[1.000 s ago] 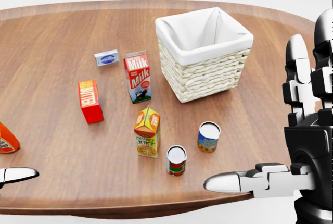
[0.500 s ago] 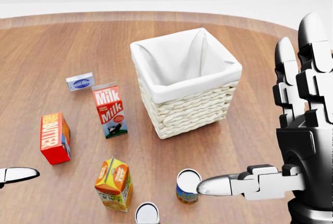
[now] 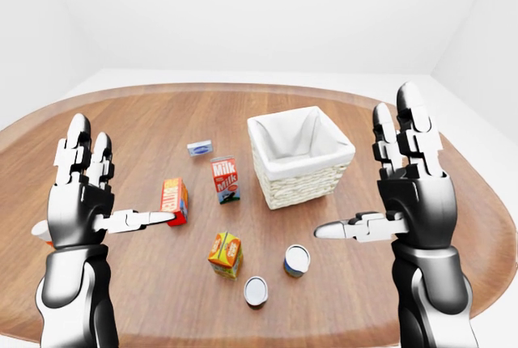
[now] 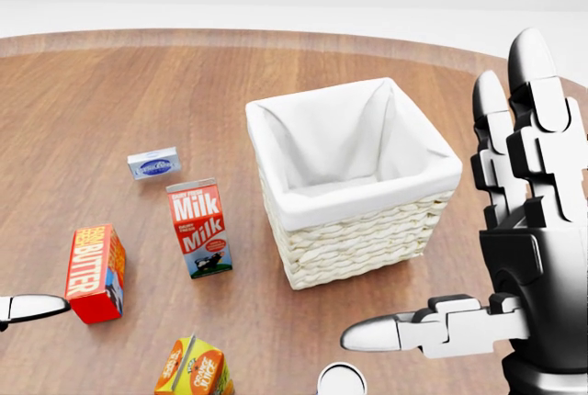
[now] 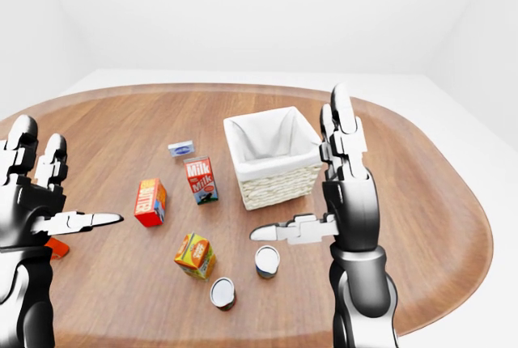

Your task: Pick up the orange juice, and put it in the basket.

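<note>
head view, "milk" carton (image 4: 199,228), "butter" box (image 4: 95,272), both robot hands spread, empty

In the left-eye view, the white-lined wicker basket (image 3: 300,158) stands right of centre on the oval wooden table (image 3: 146,121). Left of it stands the red-and-white milk carton (image 3: 226,179), with the small flat blue-labelled packet (image 3: 199,147) above and the red butter box (image 3: 174,200) lower left. Below the milk sits the orange juice carton (image 3: 226,254); two tins lie to its right, the blue-labelled tin (image 3: 296,261) above the red-labelled tin (image 3: 256,291).
</note>
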You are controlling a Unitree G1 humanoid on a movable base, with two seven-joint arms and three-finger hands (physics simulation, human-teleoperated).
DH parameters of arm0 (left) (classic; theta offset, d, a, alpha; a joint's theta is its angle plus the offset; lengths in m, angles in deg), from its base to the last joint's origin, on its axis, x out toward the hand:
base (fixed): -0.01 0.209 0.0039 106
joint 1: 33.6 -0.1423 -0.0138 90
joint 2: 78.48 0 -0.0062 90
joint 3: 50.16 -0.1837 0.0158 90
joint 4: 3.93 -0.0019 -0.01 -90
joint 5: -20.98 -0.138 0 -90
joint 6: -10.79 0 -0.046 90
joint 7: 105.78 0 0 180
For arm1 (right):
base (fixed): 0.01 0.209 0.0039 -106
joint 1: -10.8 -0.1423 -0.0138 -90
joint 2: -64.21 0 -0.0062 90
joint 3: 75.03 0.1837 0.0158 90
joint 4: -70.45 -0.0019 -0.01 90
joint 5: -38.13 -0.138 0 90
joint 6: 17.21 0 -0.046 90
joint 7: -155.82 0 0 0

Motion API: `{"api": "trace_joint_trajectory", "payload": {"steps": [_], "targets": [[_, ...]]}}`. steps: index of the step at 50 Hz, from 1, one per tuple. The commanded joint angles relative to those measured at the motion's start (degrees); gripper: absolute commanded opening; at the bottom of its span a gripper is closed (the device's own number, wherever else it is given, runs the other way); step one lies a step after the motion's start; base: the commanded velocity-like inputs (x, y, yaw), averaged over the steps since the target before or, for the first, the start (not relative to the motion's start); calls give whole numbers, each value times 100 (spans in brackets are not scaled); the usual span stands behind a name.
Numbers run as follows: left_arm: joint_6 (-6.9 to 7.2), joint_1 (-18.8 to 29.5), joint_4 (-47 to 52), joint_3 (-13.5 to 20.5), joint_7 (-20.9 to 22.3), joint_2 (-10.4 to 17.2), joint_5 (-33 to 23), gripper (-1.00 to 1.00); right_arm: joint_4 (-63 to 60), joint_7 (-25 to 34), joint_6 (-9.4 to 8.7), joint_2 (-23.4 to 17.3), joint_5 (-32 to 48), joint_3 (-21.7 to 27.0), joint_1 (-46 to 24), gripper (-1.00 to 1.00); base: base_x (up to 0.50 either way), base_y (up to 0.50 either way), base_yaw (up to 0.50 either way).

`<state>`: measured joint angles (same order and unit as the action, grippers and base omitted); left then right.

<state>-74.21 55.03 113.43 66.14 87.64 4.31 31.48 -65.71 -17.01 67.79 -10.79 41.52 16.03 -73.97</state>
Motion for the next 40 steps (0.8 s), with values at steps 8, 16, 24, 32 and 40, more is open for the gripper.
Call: {"api": "trace_joint_trajectory", "payload": {"steps": [8,16,24,32,40], "targets": [[0,-36,27,-2,10,-8,-14,100,19,35,0,10,66,-62,42,100,51,-6,0],[0,-46,60,10,26,-18,-27,100,-40,0,0,17,-80,60,9,100,25,1,0],[0,-45,58,10,30,-20,-36,100,-159,53,0,-52,275,-143,-9,100,0,0,0],[0,-45,31,5,35,-23,-42,100,-224,195,0,-103,1151,-636,-29,100,0,0,0],[0,-34,52,5,22,-14,-33,100,-329,254,0,-62,1614,-1031,-46,100,0,0,0]]}}
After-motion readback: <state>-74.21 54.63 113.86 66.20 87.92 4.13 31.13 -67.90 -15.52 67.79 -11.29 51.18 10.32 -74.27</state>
